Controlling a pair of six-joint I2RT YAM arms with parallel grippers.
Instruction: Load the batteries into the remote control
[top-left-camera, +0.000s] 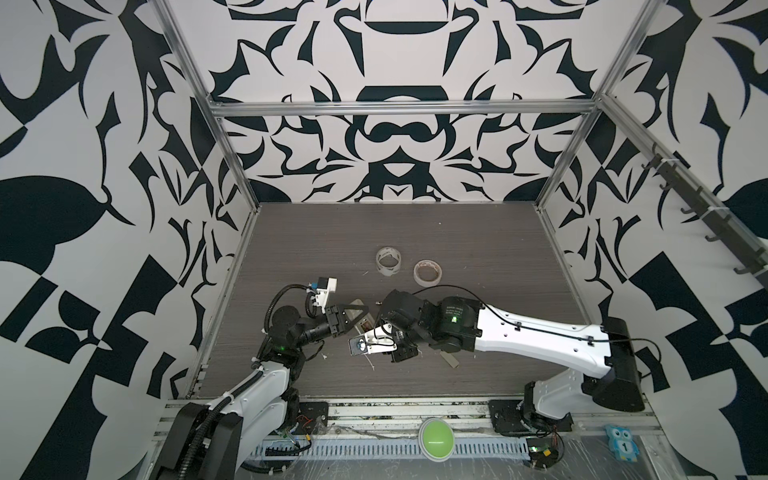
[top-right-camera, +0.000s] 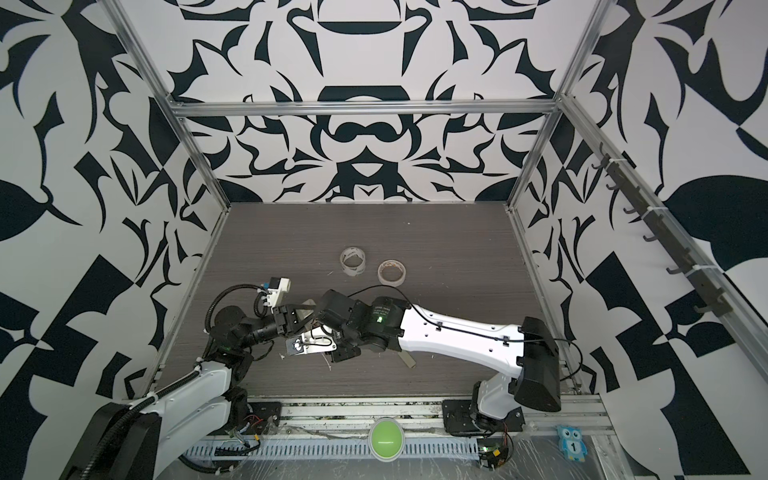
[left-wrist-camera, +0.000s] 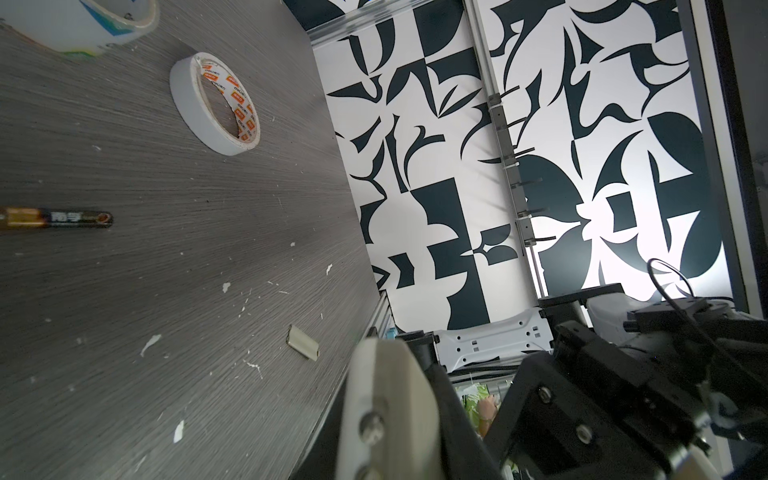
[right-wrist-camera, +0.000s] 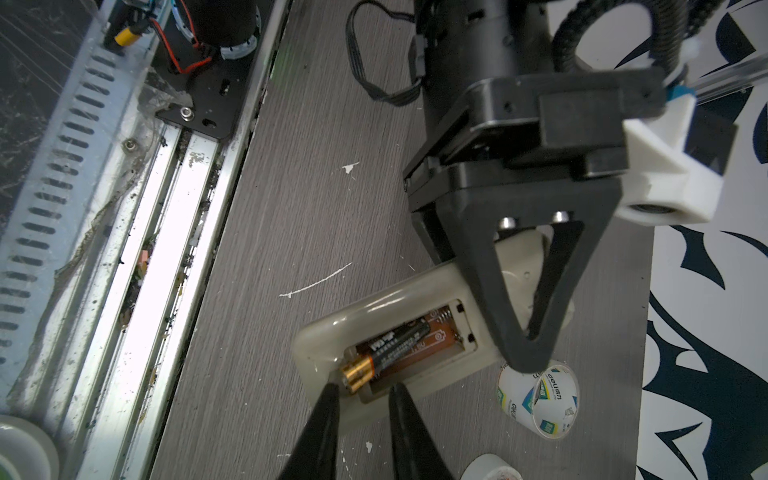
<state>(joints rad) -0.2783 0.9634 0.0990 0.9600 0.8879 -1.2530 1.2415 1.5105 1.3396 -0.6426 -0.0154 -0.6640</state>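
The remote control (right-wrist-camera: 374, 311) is held back up above the table with its battery compartment uncovered. One of the batteries (right-wrist-camera: 386, 351) sits slanted in the compartment, its gold end sticking out over the rim. My right gripper (right-wrist-camera: 365, 388) stands just short of that gold end, jaws slightly open, with nothing between them. My left gripper (right-wrist-camera: 528, 361) is shut on the remote's far end. In a top view both grippers meet over the remote (top-left-camera: 365, 326). A second battery (left-wrist-camera: 58, 218) lies loose on the table.
The detached battery cover (left-wrist-camera: 302, 347) lies on the table beside the right arm, also seen in a top view as the cover (top-left-camera: 451, 359). Two tape rolls (top-left-camera: 388, 261) (top-left-camera: 428, 272) stand behind the grippers. White paint flecks dot the wood. The metal rail (right-wrist-camera: 137, 249) runs along the front edge.
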